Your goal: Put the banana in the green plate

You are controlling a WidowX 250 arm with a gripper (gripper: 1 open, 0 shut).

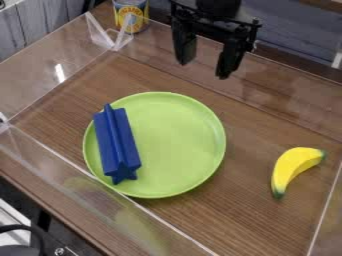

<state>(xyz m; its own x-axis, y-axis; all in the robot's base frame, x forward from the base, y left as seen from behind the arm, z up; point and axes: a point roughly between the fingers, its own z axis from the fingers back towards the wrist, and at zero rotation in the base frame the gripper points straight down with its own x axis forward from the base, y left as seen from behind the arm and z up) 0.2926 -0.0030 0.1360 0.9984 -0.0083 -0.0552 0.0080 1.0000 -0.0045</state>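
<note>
The banana [295, 168], small, curved and yellow with a greenish lower tip, lies on the wooden table at the right, clear of the plate. To its left sits the green plate [181, 125], large and round, with a blue star-profiled block [115, 144] lying across its left half. My gripper [206, 56] hangs at the back centre, pointing down, well above and behind both. Its black fingers [226, 60] stand apart with nothing between them.
Clear plastic walls [54, 70] fence the wooden table on the left, front and right. A yellow can [128, 15] stands behind the wall at the back left. A grey surface lies beyond the table at the back.
</note>
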